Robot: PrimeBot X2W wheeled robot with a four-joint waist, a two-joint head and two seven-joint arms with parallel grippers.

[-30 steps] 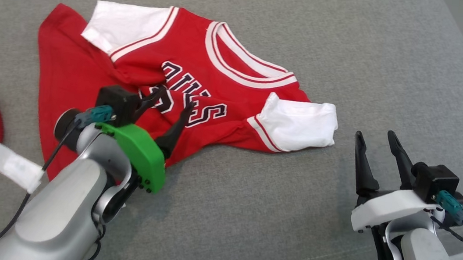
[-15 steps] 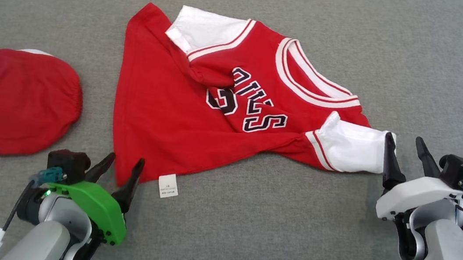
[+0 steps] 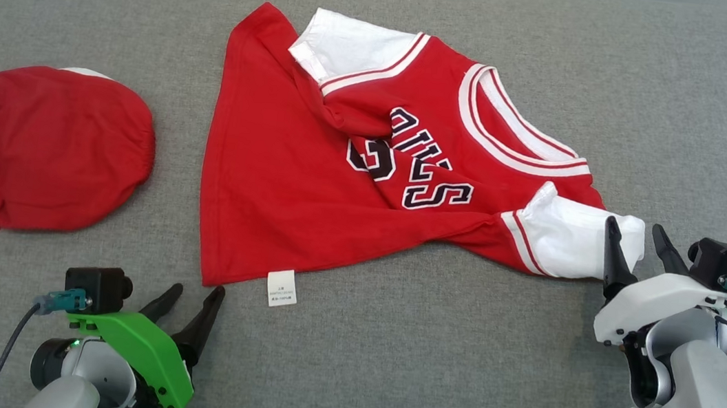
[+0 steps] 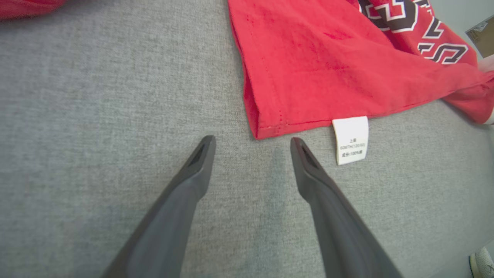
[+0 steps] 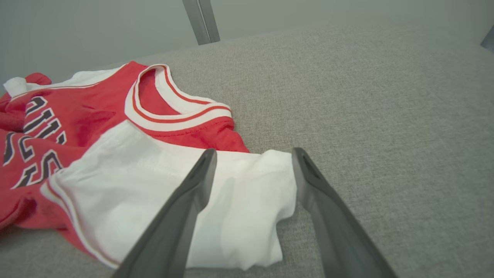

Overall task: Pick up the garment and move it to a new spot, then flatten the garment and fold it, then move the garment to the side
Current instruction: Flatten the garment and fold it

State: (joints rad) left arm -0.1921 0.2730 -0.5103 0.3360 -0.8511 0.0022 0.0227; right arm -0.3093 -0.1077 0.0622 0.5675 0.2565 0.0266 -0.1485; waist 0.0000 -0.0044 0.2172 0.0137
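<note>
On grey woven fabric cushion (image 3: 384, 373), centre: crumpled red basketball jersey with white sleeves (image 3: 268, 185). Long axis diagonal, collar toward cushion's far right, hem corner toward near left. Empty left gripper (image 3: 197, 290) spread wide, just off hem corner. Wide-spread right gripper (image 3: 633, 225) straddles near sleeve end, nothing gripped.

Bare cushion (image 3: 693, 120) right of the jersey (image 3: 282, 187) — red cloth (image 3: 45, 144) blocks the left.

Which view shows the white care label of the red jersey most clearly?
The left wrist view: the care label lies close and large at the jersey hem, its print visible. The head view shows it small, print unreadable. The right wrist view faces the sleeve and collar.
</note>
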